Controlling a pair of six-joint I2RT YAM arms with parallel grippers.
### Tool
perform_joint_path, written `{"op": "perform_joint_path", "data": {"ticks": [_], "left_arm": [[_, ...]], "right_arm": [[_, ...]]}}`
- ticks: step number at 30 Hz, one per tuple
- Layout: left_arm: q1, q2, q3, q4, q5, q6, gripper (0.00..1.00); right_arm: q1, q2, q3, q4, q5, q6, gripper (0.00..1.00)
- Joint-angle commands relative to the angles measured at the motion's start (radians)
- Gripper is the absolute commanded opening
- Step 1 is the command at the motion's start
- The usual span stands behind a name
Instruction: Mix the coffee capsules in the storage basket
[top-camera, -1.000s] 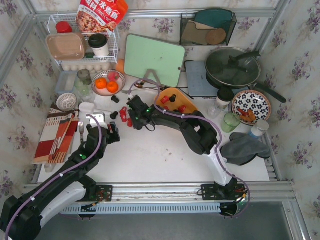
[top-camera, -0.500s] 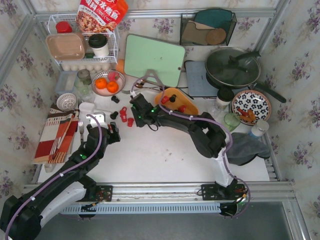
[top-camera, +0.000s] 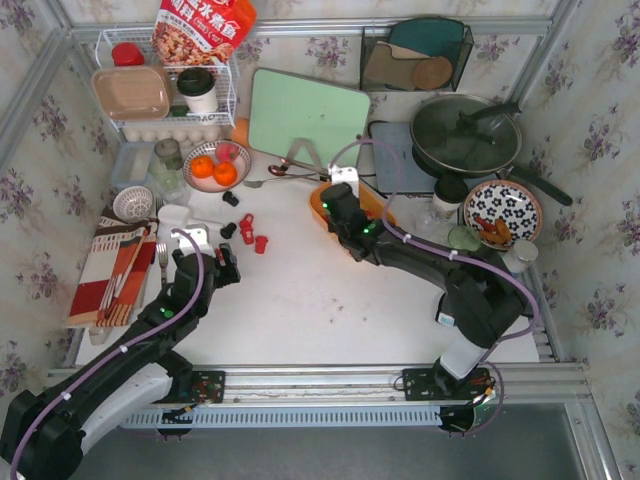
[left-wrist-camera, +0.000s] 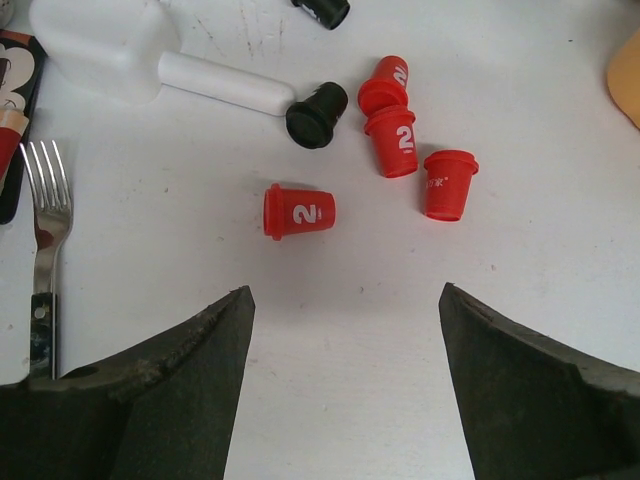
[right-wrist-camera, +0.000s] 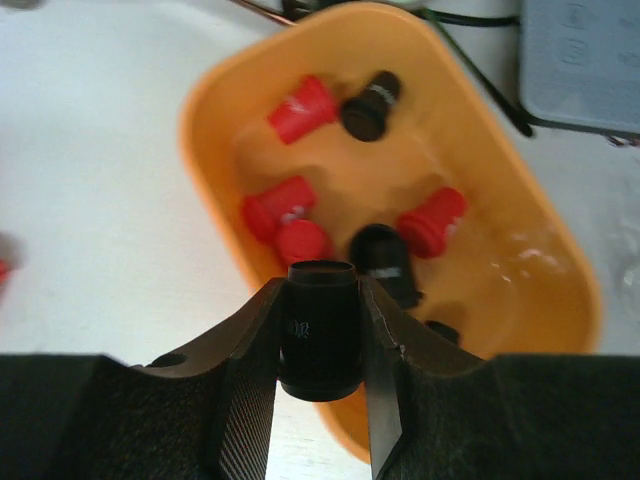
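Right end effector (right-wrist-camera: 320, 335) pinching black capsule (right-wrist-camera: 320, 350) over storage basket (right-wrist-camera: 480, 150) rim; left end effector (left-wrist-camera: 345, 300) spread, red capsules (left-wrist-camera: 298, 211) ahead.

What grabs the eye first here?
The right pincer grips a black capsule upright at the edge of the orange storage basket, which holds a mix of red and black ones. Four red capsules and two loose black capsules lie on the white table ahead of the open left pincer.
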Motion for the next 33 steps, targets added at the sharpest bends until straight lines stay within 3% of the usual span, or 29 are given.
{"op": "perform_joint_path", "data": {"ticks": [1, 6, 11, 17, 25, 33], "left_arm": [[0.0, 0.009, 0.008, 0.016, -0.02, -0.009, 0.77], [0.002, 0.039, 0.015, 0.013, -0.041, -0.028, 0.81], [0.009, 0.067, 0.022, 0.004, -0.068, -0.057, 0.92], [0.031, 0.104, 0.035, -0.009, -0.057, -0.062, 0.95], [0.103, 0.206, 0.067, -0.007, 0.043, -0.057, 0.96], [0.156, 0.496, 0.244, -0.11, 0.105, -0.049, 0.92]], "right_arm": [[-0.051, -0.045, -0.068, 0.051, 0.08, -0.004, 0.3], [-0.091, -0.053, -0.133, 0.047, 0.088, 0.006, 0.38], [-0.107, -0.046, -0.154, 0.038, 0.082, 0.009, 0.49], [-0.109, -0.046, -0.153, 0.02, 0.059, 0.002, 0.62], [-0.109, -0.098, -0.191, 0.031, -0.014, -0.003, 0.64], [-0.107, -0.186, -0.26, 0.072, -0.104, -0.001, 0.64]]}}
